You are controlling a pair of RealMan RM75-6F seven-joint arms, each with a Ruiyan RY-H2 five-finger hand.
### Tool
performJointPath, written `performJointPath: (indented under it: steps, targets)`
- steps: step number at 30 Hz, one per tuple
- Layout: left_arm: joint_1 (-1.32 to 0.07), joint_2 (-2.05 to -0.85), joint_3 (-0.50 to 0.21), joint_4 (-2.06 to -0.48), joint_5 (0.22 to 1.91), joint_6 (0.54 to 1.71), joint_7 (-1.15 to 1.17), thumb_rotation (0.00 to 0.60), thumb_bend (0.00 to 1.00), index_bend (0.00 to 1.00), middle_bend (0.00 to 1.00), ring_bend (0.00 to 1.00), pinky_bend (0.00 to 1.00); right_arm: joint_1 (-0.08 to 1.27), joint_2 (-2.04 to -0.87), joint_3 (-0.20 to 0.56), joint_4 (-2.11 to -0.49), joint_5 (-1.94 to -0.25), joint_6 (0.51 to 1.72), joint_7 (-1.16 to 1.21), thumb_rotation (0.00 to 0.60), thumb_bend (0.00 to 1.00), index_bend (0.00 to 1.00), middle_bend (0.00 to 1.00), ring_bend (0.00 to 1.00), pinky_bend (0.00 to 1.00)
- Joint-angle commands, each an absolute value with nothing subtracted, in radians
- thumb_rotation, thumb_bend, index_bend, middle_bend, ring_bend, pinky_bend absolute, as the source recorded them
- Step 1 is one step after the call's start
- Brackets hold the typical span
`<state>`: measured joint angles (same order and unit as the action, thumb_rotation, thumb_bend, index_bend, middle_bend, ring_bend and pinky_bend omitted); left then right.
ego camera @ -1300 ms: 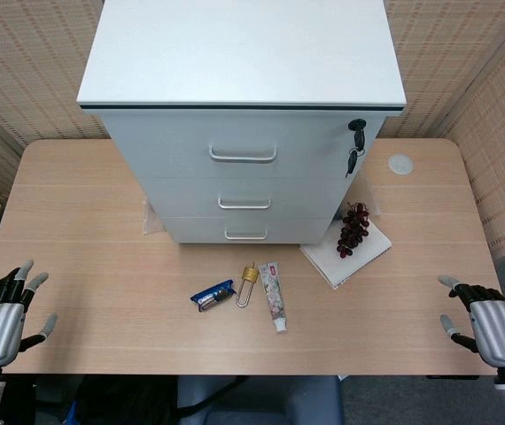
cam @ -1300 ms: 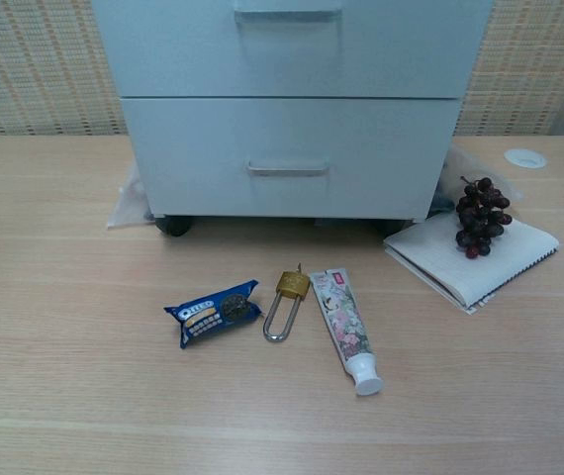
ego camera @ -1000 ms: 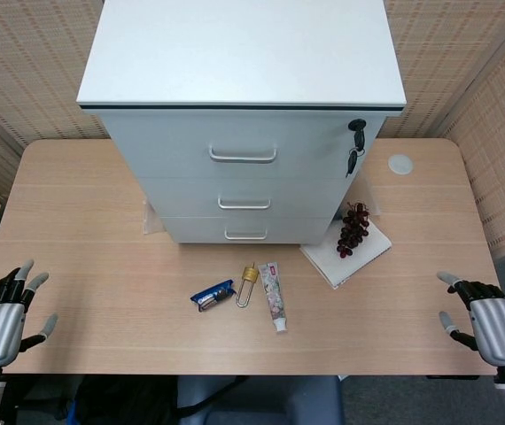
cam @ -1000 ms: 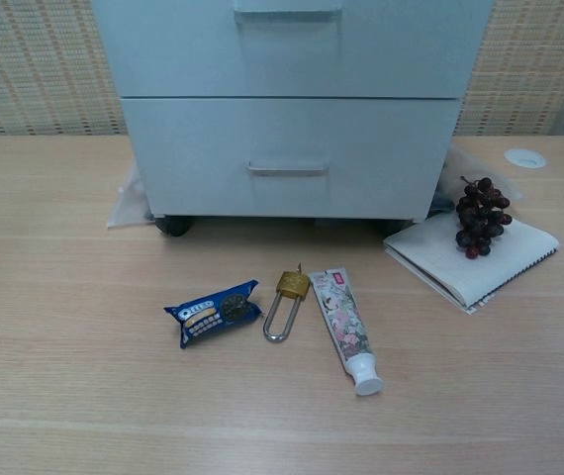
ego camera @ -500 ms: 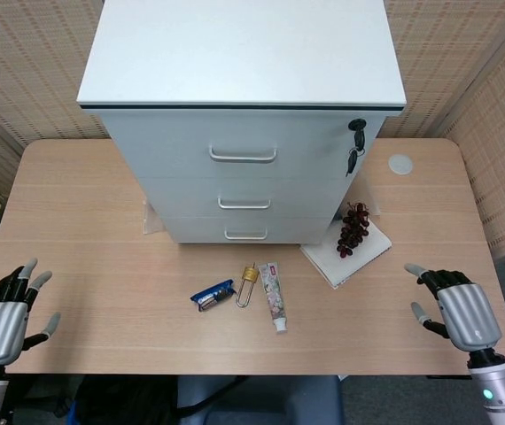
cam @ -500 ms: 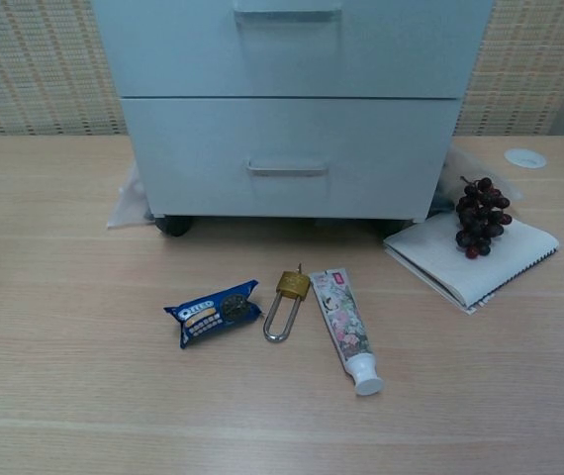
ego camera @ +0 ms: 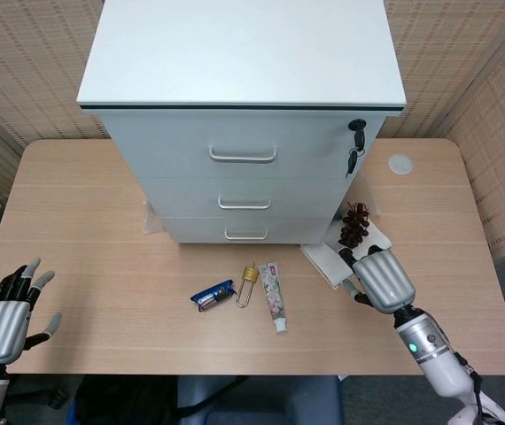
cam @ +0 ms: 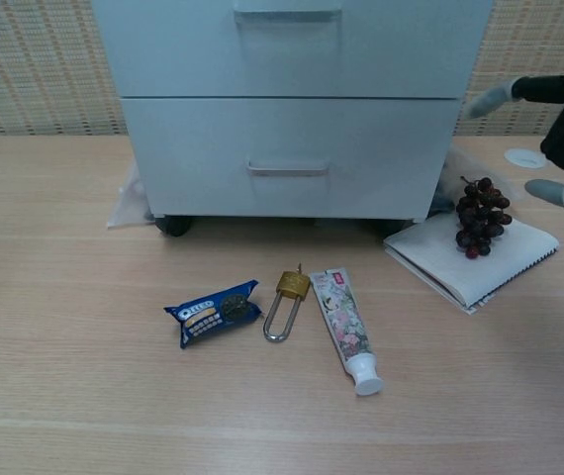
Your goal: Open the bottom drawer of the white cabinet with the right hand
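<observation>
The white cabinet [ego camera: 244, 115] stands at the back middle of the table [ego camera: 84, 257], all of its drawers pushed flush, so nothing inside them shows. Its bottom drawer [cam: 290, 158] is a plain pale front with a slim metal handle [cam: 287, 170] across its centre, sitting just above the cabinet's small dark wheels. A key [ego camera: 354, 142] hangs in the lock at the top right corner of the cabinet front.

My right hand [ego camera: 382, 279] hangs over the table's right half, above the near corner of the white notebook [cam: 475, 255], with the grapes [cam: 481, 216] lying on that notebook just beyond my fingers. The hand holds nothing; in the chest view its fingers [cam: 490, 99] are spread, though only part of it shows at the frame's right edge, so I'd say fairly wide apart. My left hand [ego camera: 3, 319] hovers at the near left corner of the table, fingers splayed and empty.

In front of the bottom drawer lies a strip of bare tabletop; nearer the front edge sit a blue snack packet [cam: 213, 312], a brass padlock [cam: 286, 300] and a toothpaste tube [cam: 344, 327], side by side.
</observation>
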<state>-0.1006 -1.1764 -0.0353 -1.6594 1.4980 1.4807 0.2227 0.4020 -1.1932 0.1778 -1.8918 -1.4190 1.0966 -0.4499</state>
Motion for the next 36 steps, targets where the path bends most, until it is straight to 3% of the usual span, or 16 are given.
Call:
performJointPath:
  steps: [1,11,20,36]
  targets:
    - [-0.099,-1.176,-0.035,-1.656,1.497,1.482,0.218,0.6,0.31,0.17,0.04,0.07,0.13,0.484,-1.255,0.219,-1.901,-1.318,1.03,-0.552,0.6,0.39,0.11,0.88,0.94,0.91]
    - [-0.101,-1.175,-0.032,-1.64,1.503,1.481,0.202,0.6,0.31,0.17,0.04,0.07,0.13,0.635,-1.384,0.244,-1.846,-1.12,0.973,-0.726,0.6,0.47,0.1,0.92,0.98,0.97]
    - [-0.103,-1.176,-0.031,-1.632,1.503,1.476,0.196,0.6,0.31,0.17,0.04,0.07,0.13,0.752,-1.477,0.246,-1.764,-0.973,0.95,-0.807,0.6,0.47,0.1,0.92,0.98,0.97]
    - [-0.1,-1.175,-0.03,-1.622,1.496,1.475,0.188,0.6,0.31,0.17,0.04,0.07,0.13,0.868,-1.526,0.221,-1.689,-0.87,0.948,-0.82,0.6,0.47,0.1,0.92,0.98,0.97]
